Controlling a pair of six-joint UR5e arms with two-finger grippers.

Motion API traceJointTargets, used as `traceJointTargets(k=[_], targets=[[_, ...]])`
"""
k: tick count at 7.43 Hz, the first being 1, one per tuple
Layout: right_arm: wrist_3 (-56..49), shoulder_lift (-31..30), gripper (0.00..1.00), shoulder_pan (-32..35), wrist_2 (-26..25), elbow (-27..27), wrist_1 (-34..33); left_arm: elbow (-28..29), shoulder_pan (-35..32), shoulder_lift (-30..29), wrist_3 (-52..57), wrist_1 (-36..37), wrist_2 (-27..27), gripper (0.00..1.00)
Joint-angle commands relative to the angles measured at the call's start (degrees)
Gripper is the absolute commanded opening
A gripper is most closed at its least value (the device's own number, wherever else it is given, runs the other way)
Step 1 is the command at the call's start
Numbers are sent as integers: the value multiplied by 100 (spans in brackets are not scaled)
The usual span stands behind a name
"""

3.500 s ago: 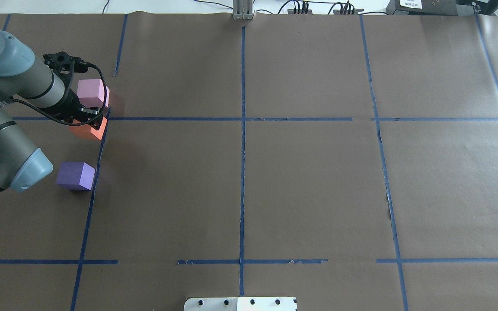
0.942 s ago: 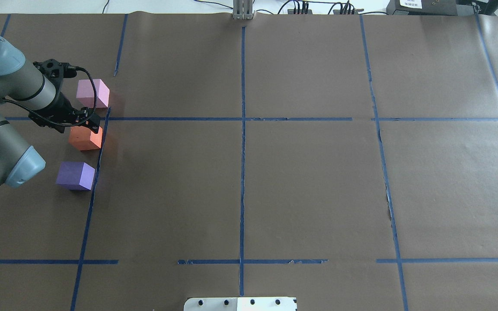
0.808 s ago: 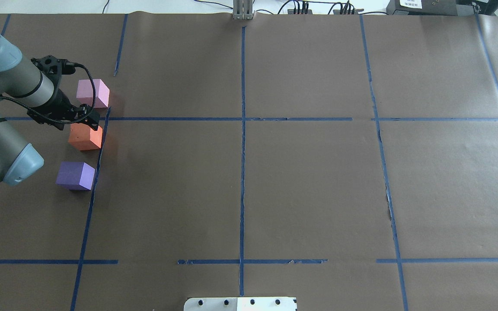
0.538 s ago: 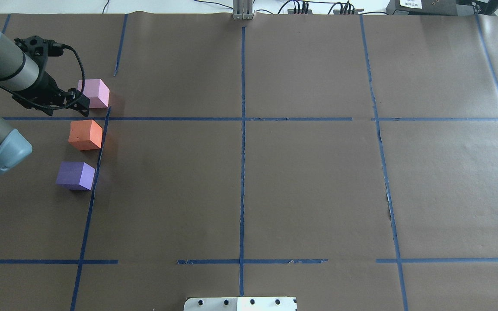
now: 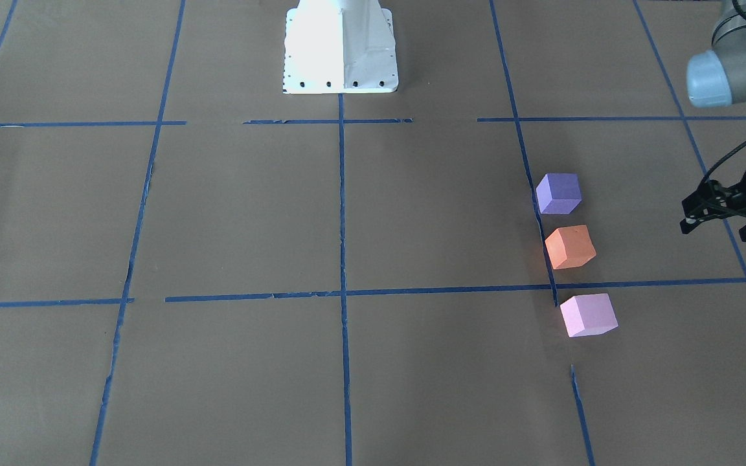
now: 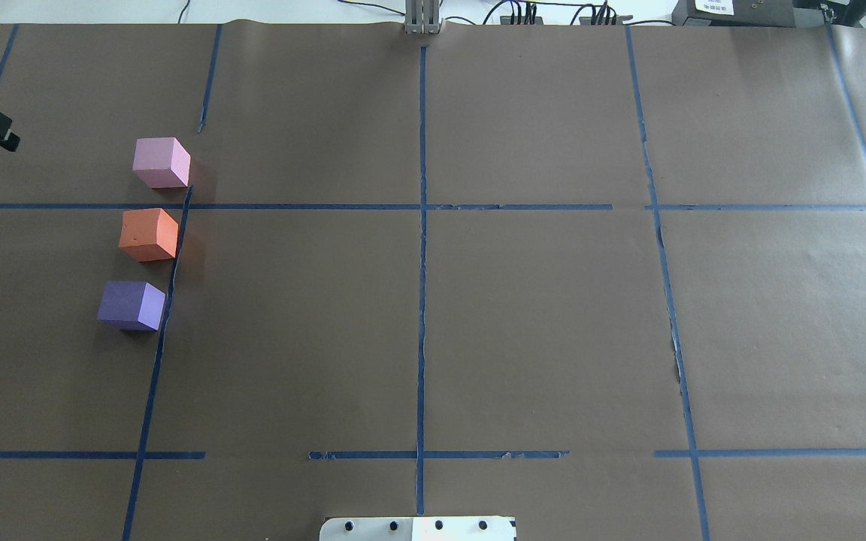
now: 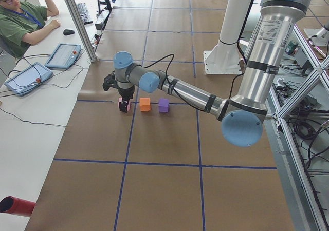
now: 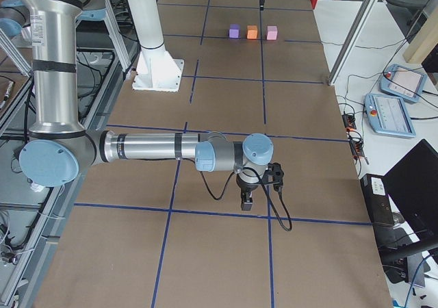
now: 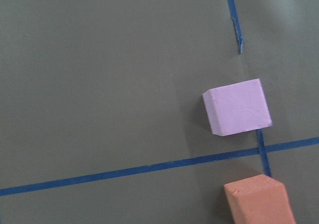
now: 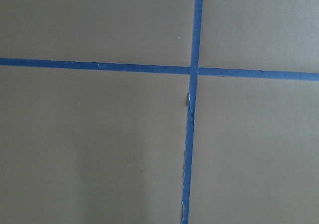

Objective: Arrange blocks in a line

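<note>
Three blocks lie in a near-straight row beside a blue tape line on my left side: pale pink [image 6: 161, 162], orange [image 6: 149, 234], violet-purple [image 6: 131, 305]. The front-facing view shows the same row: purple [image 5: 559, 193], orange [image 5: 570, 246], pink [image 5: 588, 314]. The left wrist view shows the pink [image 9: 237, 107] and orange [image 9: 258, 200] blocks from above. My left gripper [image 5: 717, 228] is open and empty, raised, well off to the side of the row. My right gripper [image 8: 246, 202] hangs over bare table far from the blocks; I cannot tell whether it is open.
The table is covered in brown paper with a blue tape grid [image 6: 422, 207]. The robot's white base plate [image 6: 418, 528] is at the near edge. An operator [image 7: 20, 20] sits past the table's far end with tablets [image 7: 62, 55].
My left gripper, which was down at the orange block 3.5 s ago, has let it go, lifted and pulled away to the left edge. The pink and purple blocks have not moved.
</note>
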Motion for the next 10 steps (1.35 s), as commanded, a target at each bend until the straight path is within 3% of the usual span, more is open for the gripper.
traceJointTargets(k=[1, 7, 10], targets=[[0, 2, 100, -2, 9, -3, 0, 130, -673, 551, 928, 15, -342, 100], [0, -7, 100, 7, 0, -3, 0, 762, -1209, 737, 1256, 15, -362, 100], [0, -7, 100, 7, 9, -3, 0, 930, -1421, 992, 1915, 15, -371, 100]])
